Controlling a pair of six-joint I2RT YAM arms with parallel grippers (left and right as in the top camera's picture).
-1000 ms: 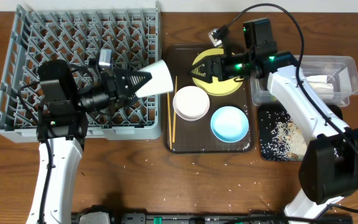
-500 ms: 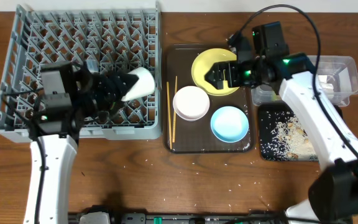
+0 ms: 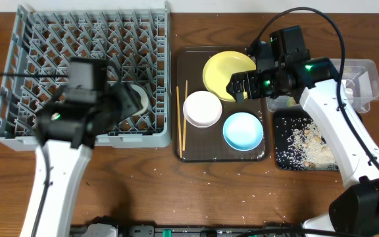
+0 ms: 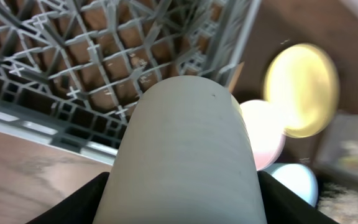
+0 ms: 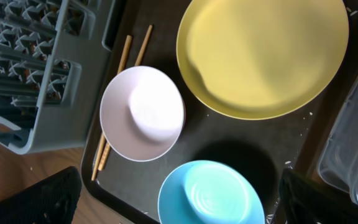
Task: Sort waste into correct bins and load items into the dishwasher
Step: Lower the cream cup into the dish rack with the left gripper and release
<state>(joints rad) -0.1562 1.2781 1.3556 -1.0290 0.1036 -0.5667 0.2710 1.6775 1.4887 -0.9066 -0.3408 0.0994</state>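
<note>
Over the front right part of the grey dish rack (image 3: pixel 91 39), left gripper (image 3: pixel 120 102) clamped on the small white cup (image 4: pixel 185 143); the wrist view shows a finger pressed to each flank of the cup, whose body fills the frame above the peg grid. Overhead is smeared, so I cannot tell whether the cup touches any peg or which end is the mouth. Step in hand, by my reading: seat this cup in the rack. To do it well, I judge: tip the cup until its mouth faces down, pick one cell between upright pegs well inside the front wall, and come down straight so the rim does not catch a peg top. Loosen only when the cup bears its own weight, then lift clear vertically, or the smooth wall may roll with a dragging finger. Risk: a tilted release leaves it lying across pegs, loose. Right gripper (image 3: pixel 235 86) hangs above the dark brown tray (image 3: pixel 216 148) by the edge of the yellow plate (image 5: pixel 263 53), fingers spread wide, nothing between them. White bowl (image 5: pixel 142 112), light blue bowl (image 5: pixel 213 193) and chopsticks (image 5: pixel 120 81) lie on that tray, unloaded. Rice sits in the black tray (image 3: pixel 304 141), beside the clear tub (image 3: pixel 360 76). Arms well apart; no clash likely
</note>
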